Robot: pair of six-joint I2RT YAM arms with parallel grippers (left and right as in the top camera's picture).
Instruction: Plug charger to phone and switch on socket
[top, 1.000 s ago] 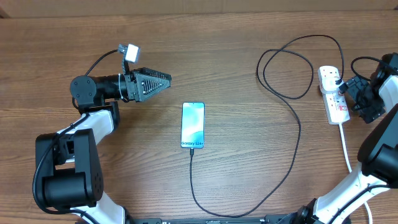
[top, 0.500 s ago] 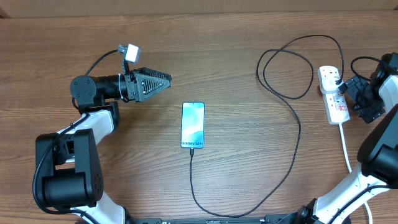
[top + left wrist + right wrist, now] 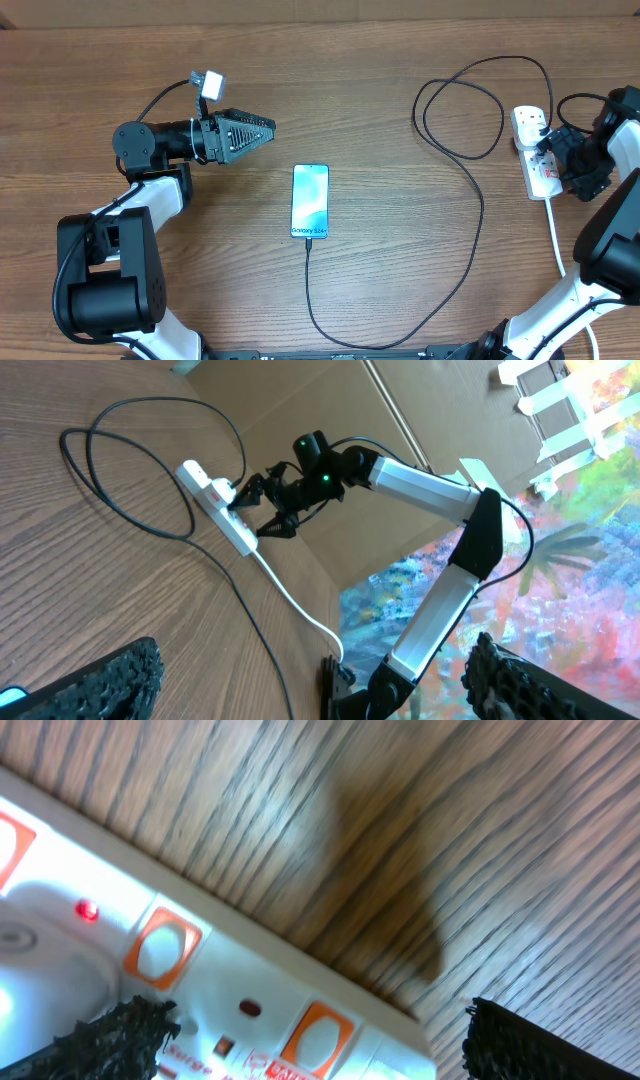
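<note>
The brown wood-grain counter is looking matt and smooth; the white plastic power strip is gleaming glossy.

We identified the place as a robotics test bench in a lab-type room. Two robot arms, the left arm and the right arm, stood mounted at the near edge of a wood-grain table. A plain cardboard panel screened the far side. Behind the right arm we observed a brightly coloured painted surface.
</note>
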